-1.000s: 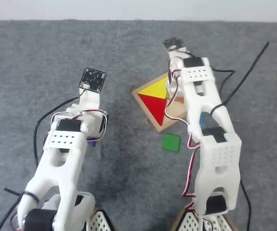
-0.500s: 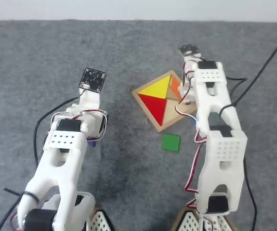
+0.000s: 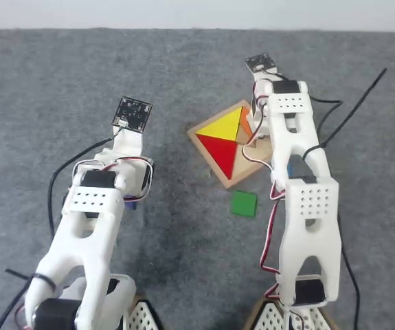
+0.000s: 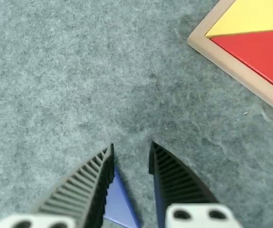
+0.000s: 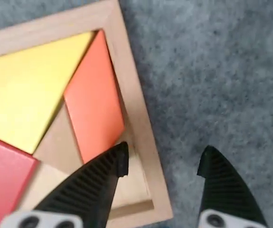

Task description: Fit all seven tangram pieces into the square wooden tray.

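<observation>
1. Right gripper (image 5: pixel 164 159), right wrist view: the jaws are spread wide and nothing is held. The rim of the wooden tray (image 5: pixel 137 109) is straddled, with one jaw over the bare tray floor at the corner of the orange piece (image 5: pixel 93 99) and the other over the grey carpet (image 5: pixel 212 57). The orange piece is seated against the rim beside the yellow triangle (image 5: pixel 32 85), and the red triangle (image 5: pixel 1 175) is seen next to that.
2. Left wrist view: the left gripper (image 4: pixel 131 148) is set narrow, with a blue triangle (image 4: pixel 119 206) on the carpet under the jaws, not gripped. It is placed near the tray but off it.
3. High view: four pieces are counted in the tray. A green square (image 3: pixel 243 204) is left on the carpet just beside the tray's near rim.
4. Step judged: the orange piece is released in place, so three pieces are still to go in. The next move is judged to call for the right gripper to be closed on the tray's rim.
5. Against 0.5 s ago, the right arm has been swung back toward the tray. At 1.0 s ago it lay farther over the tray. The left arm and green square are unchanged.
</observation>
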